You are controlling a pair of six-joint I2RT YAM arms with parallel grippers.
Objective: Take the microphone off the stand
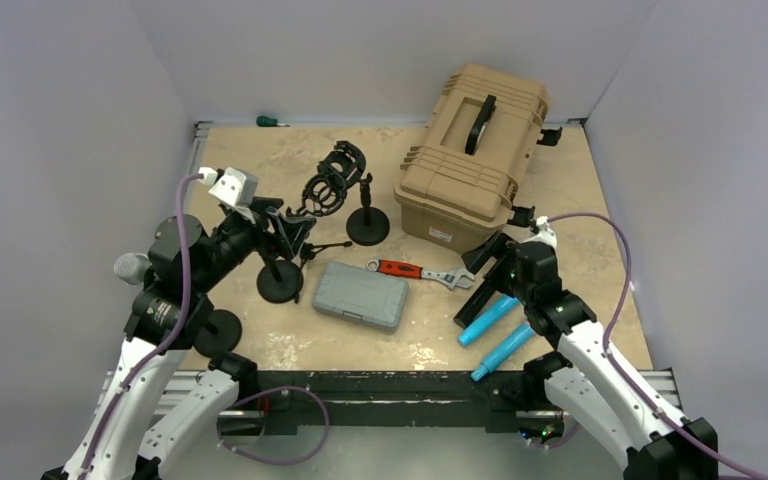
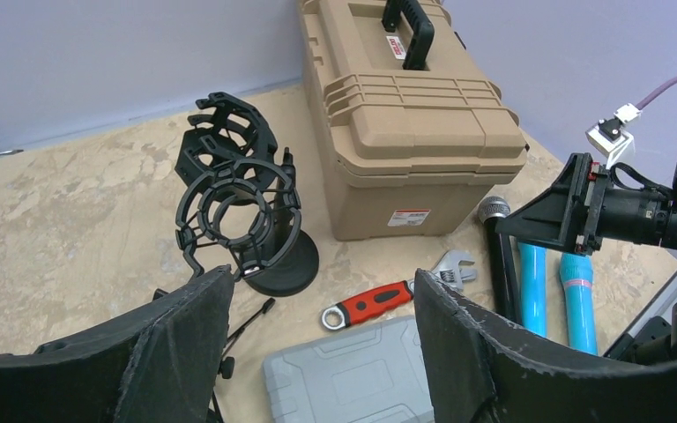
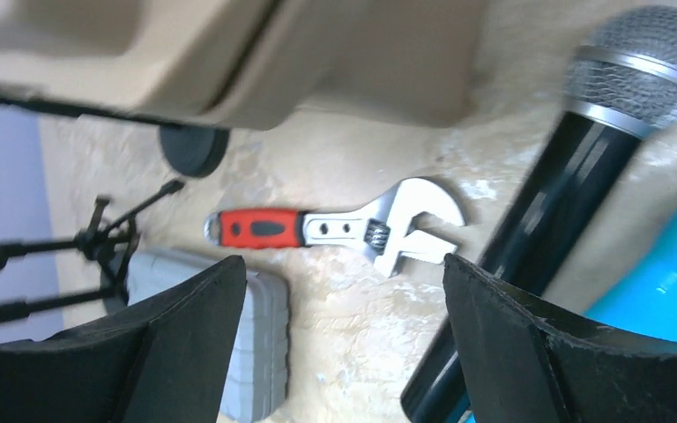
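the black microphone [image 3: 540, 229] lies flat on the table [image 1: 260, 150], just beside two blue cylinders [image 2: 533, 282] and near the adjustable wrench [image 3: 335, 229], well apart from the empty shock-mount stand [image 2: 286, 264]. the right gripper [image 3: 344, 269] hangs over the wrench, released with its fingers spread and nothing between them. the left gripper [image 2: 322, 278] is likewise released, raised beside the shock-mount stand.

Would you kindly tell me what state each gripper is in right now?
Left gripper: open, holding nothing.
Right gripper: open, holding nothing.
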